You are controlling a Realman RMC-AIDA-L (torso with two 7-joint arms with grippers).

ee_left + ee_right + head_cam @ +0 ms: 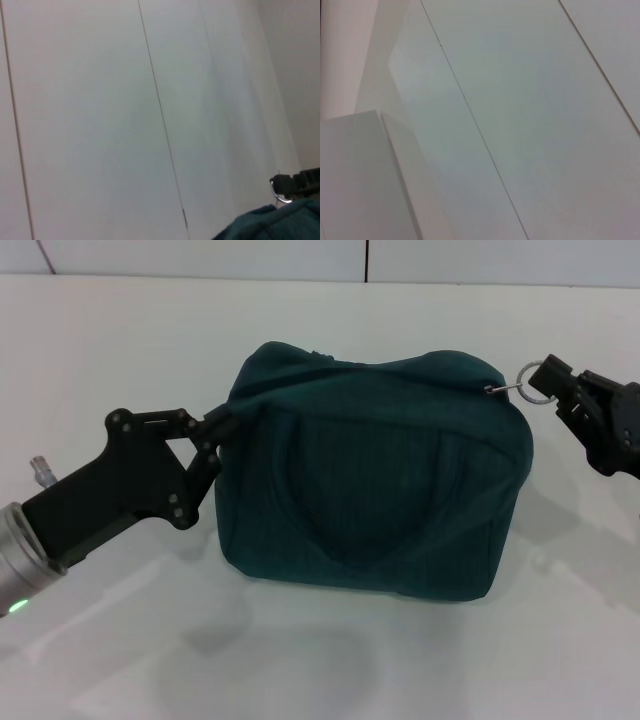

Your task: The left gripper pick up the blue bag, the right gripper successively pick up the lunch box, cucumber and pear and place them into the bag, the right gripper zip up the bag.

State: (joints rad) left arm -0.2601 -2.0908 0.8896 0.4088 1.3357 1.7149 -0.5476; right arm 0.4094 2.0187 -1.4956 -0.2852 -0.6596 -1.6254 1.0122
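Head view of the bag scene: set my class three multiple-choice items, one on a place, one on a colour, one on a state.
1. Where does the left gripper meet the bag?
A. at its upper corner on the robot's left
B. underneath it
C. at its lower corner on the robot's right

2. What colour is the bag?
A. red
B. dark teal-blue
C. yellow

3. What does the right gripper hold?
A. nothing, parked far off
B. a metal ring at the bag's upper corner on the robot's right
C. the bag's front handle

Answers: 1 A, its jaws close on the fabric of that corner. 2 B, the whole fabric shows that tone. 3 B, the ring sits at its tip, linked to the bag's top.
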